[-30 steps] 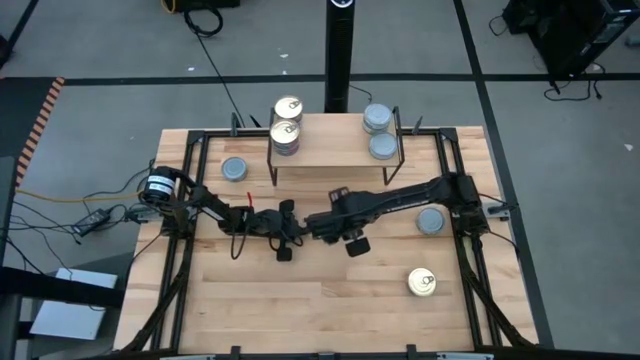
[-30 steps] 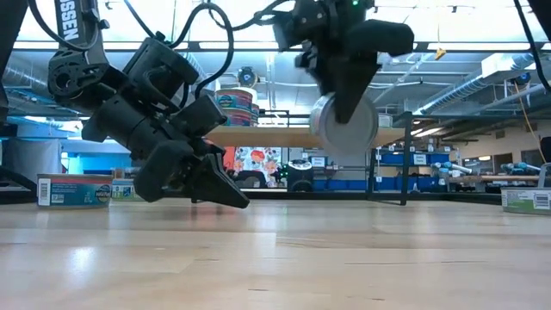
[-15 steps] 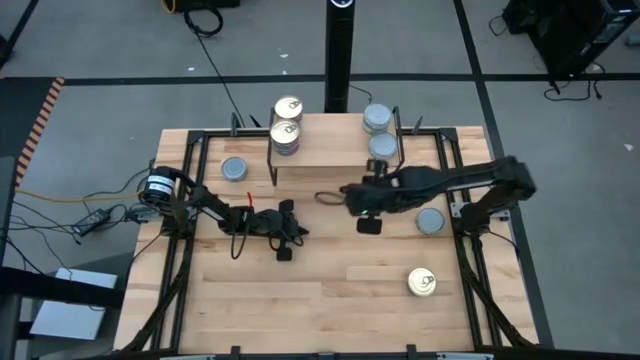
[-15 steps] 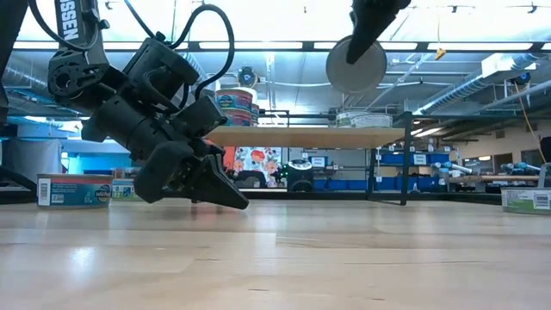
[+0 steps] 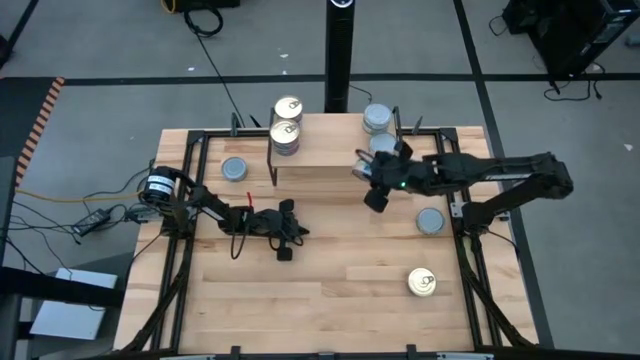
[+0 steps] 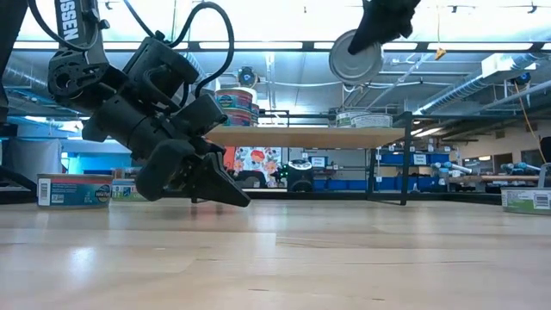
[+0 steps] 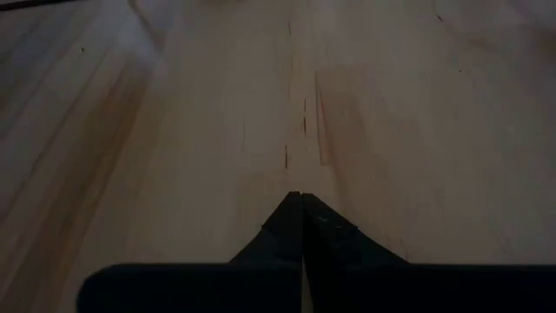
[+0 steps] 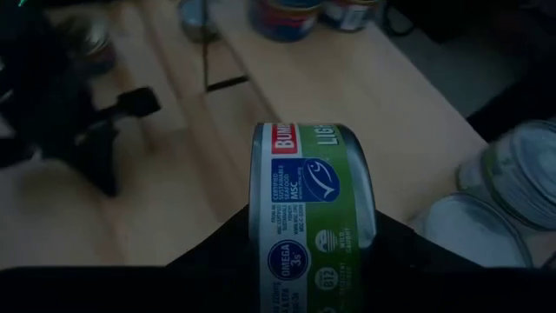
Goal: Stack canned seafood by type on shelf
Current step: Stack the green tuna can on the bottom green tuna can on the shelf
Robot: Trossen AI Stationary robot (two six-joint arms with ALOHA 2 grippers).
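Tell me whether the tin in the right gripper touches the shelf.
Apart. The low view shows the held tin in the right gripper well above the shelf, with open background between them.

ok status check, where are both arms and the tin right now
Right gripper shut on green-label tin, held on edge above shelf, near grey-top tins. Left gripper shut, empty, low over table.

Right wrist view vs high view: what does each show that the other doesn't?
Only the right wrist view shows the label of the green tin, held on edge between the right gripper fingers. Only the high view shows the whole table and the gold-top tin near the front. Both show the shelf and the grey-top tins on its right end.
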